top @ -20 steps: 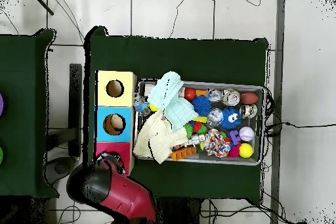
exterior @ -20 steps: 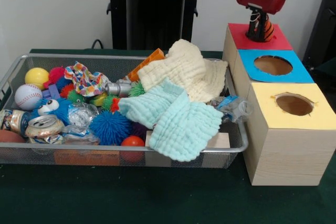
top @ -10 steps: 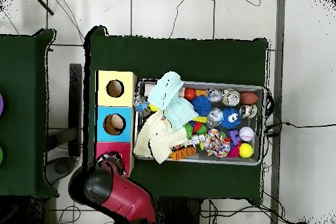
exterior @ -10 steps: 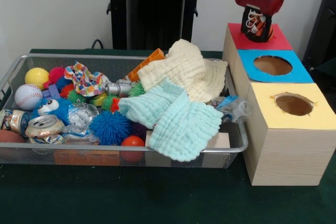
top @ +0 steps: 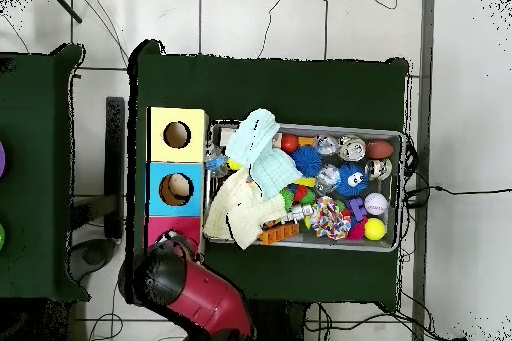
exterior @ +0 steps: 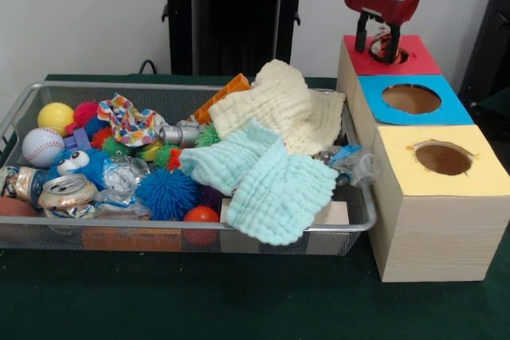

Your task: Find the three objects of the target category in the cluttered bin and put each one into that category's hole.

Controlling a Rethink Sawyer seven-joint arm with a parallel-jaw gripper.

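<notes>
With its jaws apart and empty, the gripper [exterior: 378,41] hangs over the red hole [exterior: 396,56]; bin [exterior: 351,224] beside it looks full.

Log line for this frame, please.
gripper: open, above red box hole | carrying: nothing | bin: cluttered, cloths on top

mint cloth [exterior: 267,181], cream cloth [exterior: 279,105], yellow ball [exterior: 55,117]

Blue hole [exterior: 411,99] and yellow hole [exterior: 443,158] unobstructed; cloths [exterior: 275,141] over bin [exterior: 360,224] clutter.
</notes>
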